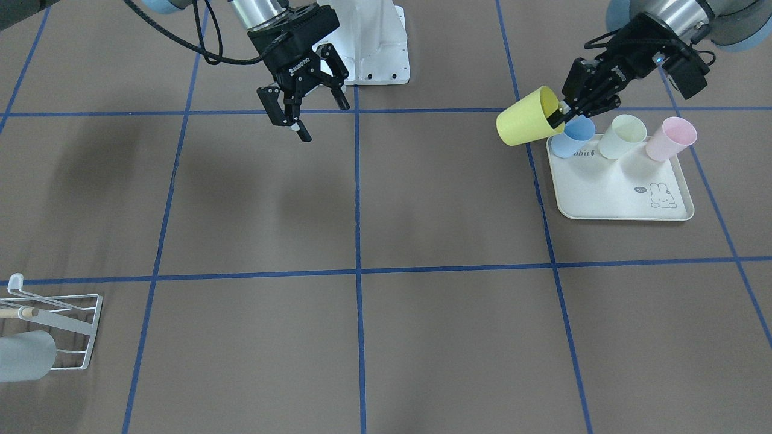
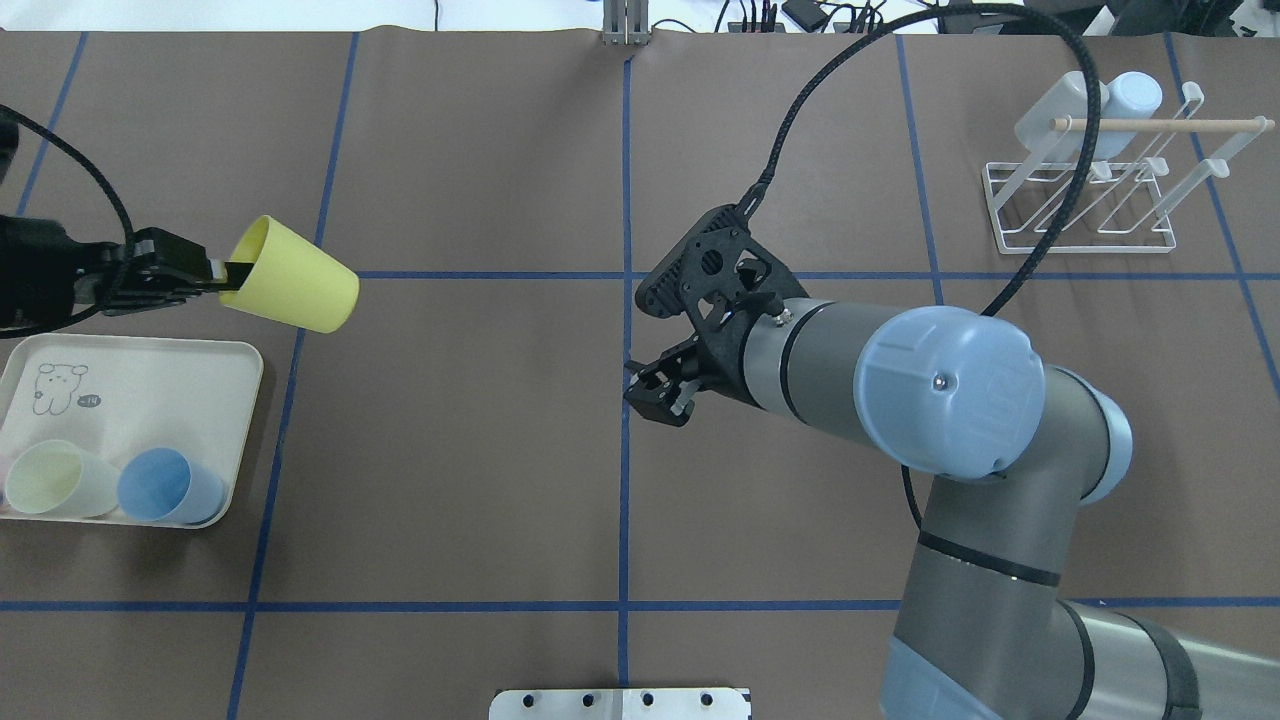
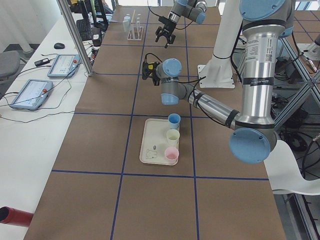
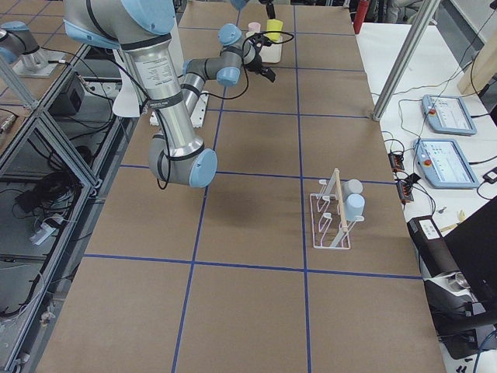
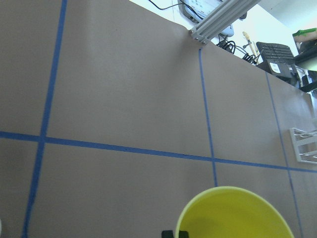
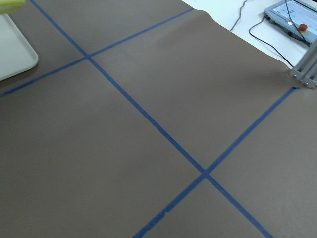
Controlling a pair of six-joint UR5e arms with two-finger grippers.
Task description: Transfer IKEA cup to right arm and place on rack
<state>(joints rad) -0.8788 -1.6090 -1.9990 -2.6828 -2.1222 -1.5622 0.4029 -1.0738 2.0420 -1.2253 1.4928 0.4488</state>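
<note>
Left gripper (image 1: 564, 113): is clamping the rim of the yellow cup (image 1: 523, 125), with one finger reaching inside the mouth and the other pressing on the outside.
Yellow cup: is hanging in the air on its side, mouth turned toward the left gripper and base pointing toward the table's middle. It is floating just beside the tray's edge, well apart from the rack.
Right gripper (image 1: 322, 117): is hovering over the table's middle with its jaws spread wide, carrying nothing.
Right arm (image 2: 945, 400): silver-grey with light-blue joint caps; is reaching in from the robot's edge of the table.
Tray (image 1: 609, 196): cream, with a rabbit drawing in one corner; is lying flat on the robot's left side.
Cups on tray: a blue cup (image 1: 573, 137), a pale green cup (image 1: 624, 135) and a pink cup (image 1: 669, 138) are standing upright in a row along the edge nearest the robot.
Rack (image 2: 1080, 228): white wire with a wooden dowel across the top; is sitting at the far corner on the robot's right and carrying two pale cups (image 2: 1062, 115) slanted over its prongs.
Surface: a brown table covering (image 1: 452, 193) is spreading over the whole top, and blue tape lines (image 1: 357, 199) are dividing it into large rectangles.
Base plate (image 1: 377, 48): white; is sitting at the robot's edge on the centre line.
Room: a white side bench (image 3: 30, 130) is running along the table's far side, carrying two tablet-like pendants (image 3: 31, 93) with trailing cables. An aluminium post (image 3: 75, 35) is rising at the table's edge.
</note>
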